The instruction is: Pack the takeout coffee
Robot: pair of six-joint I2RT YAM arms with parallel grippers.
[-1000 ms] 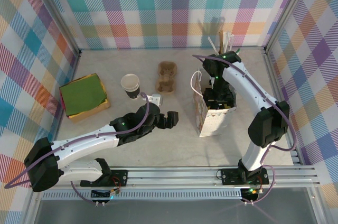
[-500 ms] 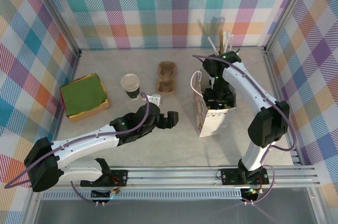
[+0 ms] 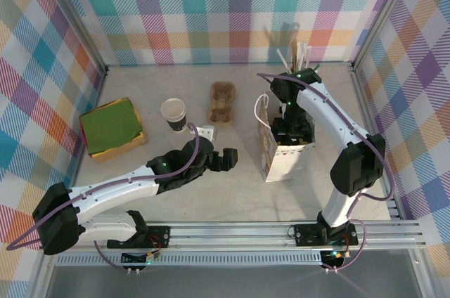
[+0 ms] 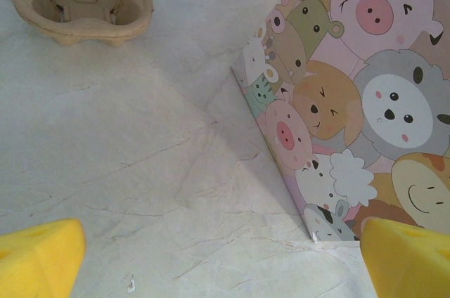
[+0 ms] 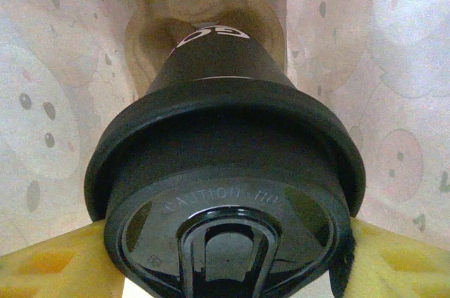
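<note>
Nearest the arm bases, the left hand [image 3: 230,159] hung empty over the counter [image 3: 211,192], spread to its widest, just beside the cartoon-printed paper bag [image 4: 351,101]. Inside that bag the right hand [image 3: 287,138] was part-closed, its yellow pads [image 5: 49,263] pressed on either side of the black-lidded takeout coffee [image 5: 223,171]. The cup stood upright, its long axis running straight down from the hand toward a pulp carrier [image 5: 197,3] at the bag's bottom. Whether its base already sat there could not be told.
</note>
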